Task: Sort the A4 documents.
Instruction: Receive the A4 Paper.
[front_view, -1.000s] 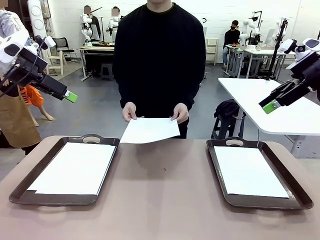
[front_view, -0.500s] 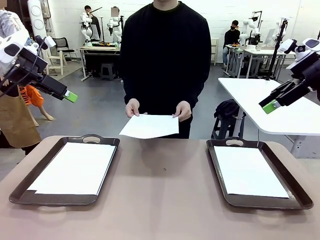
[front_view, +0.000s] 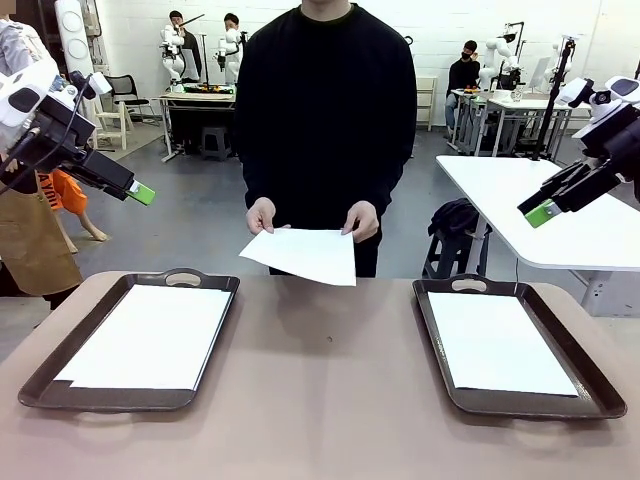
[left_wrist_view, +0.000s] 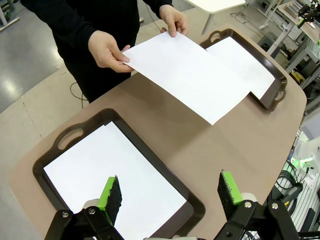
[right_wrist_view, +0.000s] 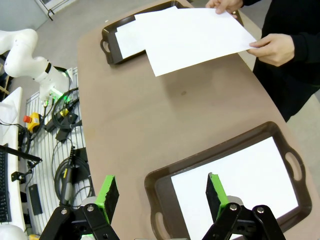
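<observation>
White walls (front_view: 130, 30), grey floor (front_view: 190, 215), a white table (front_view: 520, 200) at right.

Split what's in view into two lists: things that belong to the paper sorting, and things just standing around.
Part of the job:
- sheet held out in the person's hands
- sheet in the left tray
- sheet in the right tray
- left tray
- right tray

Standing around:
- white side table
- dark stool

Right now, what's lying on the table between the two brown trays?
Nothing rests there: in the front view the tabletop is bare between the left tray and the right tray. The held sheet hangs above its far edge.
</observation>
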